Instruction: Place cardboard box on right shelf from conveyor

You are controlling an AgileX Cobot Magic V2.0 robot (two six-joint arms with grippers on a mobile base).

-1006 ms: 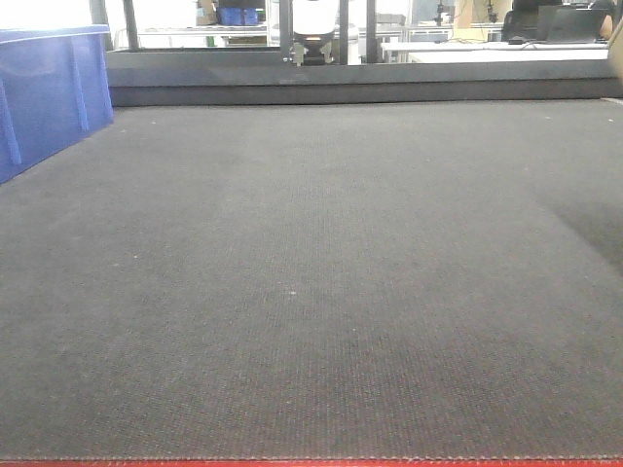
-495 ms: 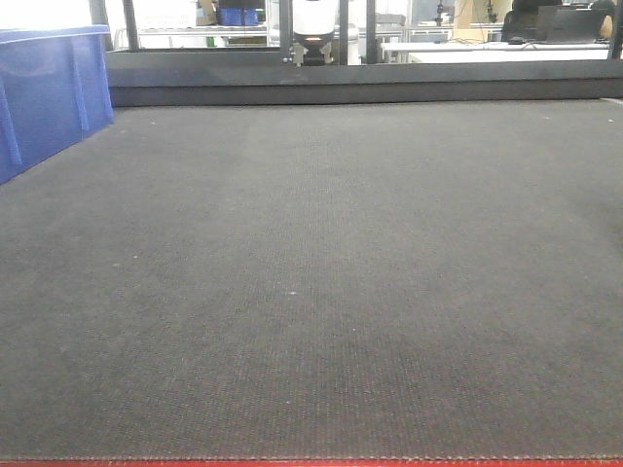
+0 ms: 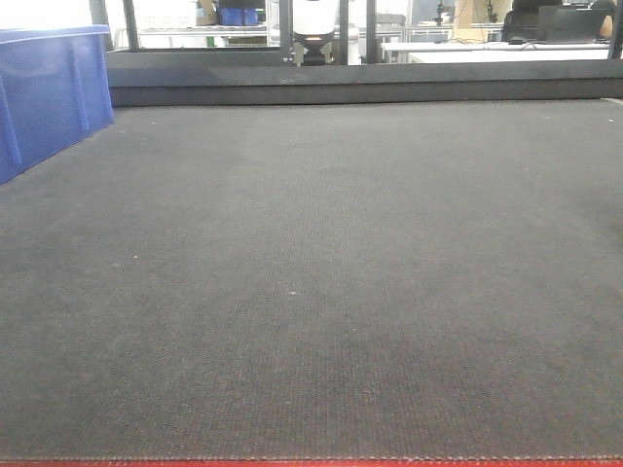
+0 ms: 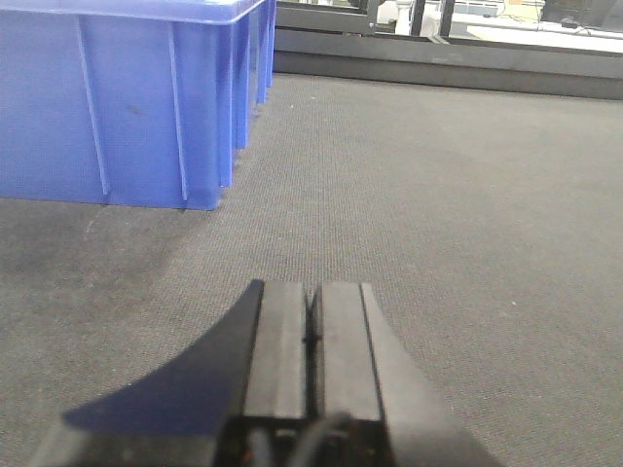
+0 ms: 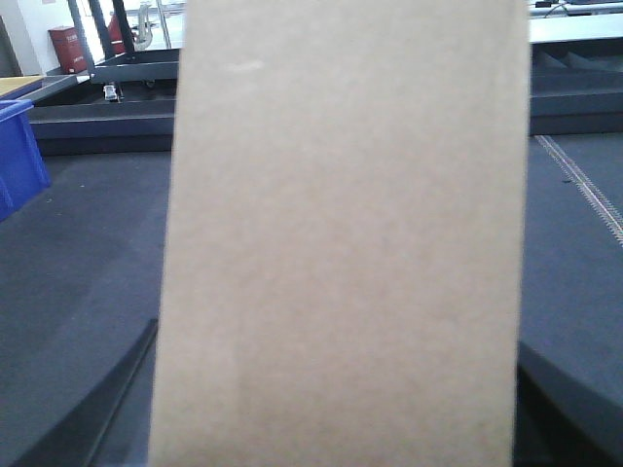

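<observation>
- The cardboard box (image 5: 341,253) is in the right tool (image 5: 338,336). The tan face fills the right wrist view, with a dark finger hugging each side low down, so that tool is clamped on the box.
- The front view shows the conveyor (image 3: 311,292) bare from its red front edge to the far edge. There is no box on the belt there, only the blue bin (image 3: 49,97) at the far left corner.
- Progress call: the pick-up looks done. I can't see the box's bottom edge, so I can't tell whether it has cleared the belt.
- What's left is the bigger part: carrying the box to the right shelf, setting it down and letting go. The shelf shows in none of the views, so I can't say how near the arm is to it.
- Right arm pose: the box stands upright in front of the wrist camera, broad face toward the lens. Dark belt shows on both sides behind it and a raised dark frame runs along the far edge.
- Left tool (image 4: 311,331): the fingers are pressed together with nothing between them. It sits low over the belt, level and aimed toward the far edge, with the bin ahead on its left, apart from it.
- Neither arm shows in the front view.
</observation>
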